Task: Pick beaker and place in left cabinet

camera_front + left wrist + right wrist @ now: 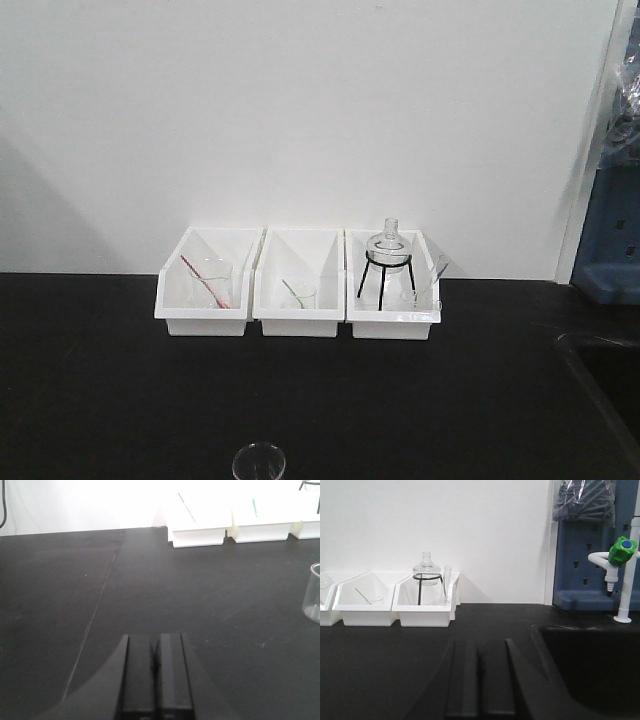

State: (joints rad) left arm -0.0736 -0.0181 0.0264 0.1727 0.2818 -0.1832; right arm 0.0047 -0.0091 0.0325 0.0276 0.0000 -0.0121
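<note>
A small clear glass beaker [259,463] stands upright on the black counter near its front edge, cut by the bottom of the front view. The same beaker [313,594] shows at the right edge of the left wrist view, well right of my left gripper [155,640]. That gripper is shut, its two black fingers pressed together with nothing between them. My right gripper [479,645] is also shut and empty, low over the counter, left of the sink. The beaker does not show in the right wrist view. The left cabinet is the left one of the white bins at the back wall.
Three white bins [298,285] stand in a row against the back wall: one with a red-rod beaker [212,282], one with a green-rod beaker [298,296], one with a round flask on a black tripod [386,258]. A sunken black sink [592,667] and a green-capped tap [621,552] lie right.
</note>
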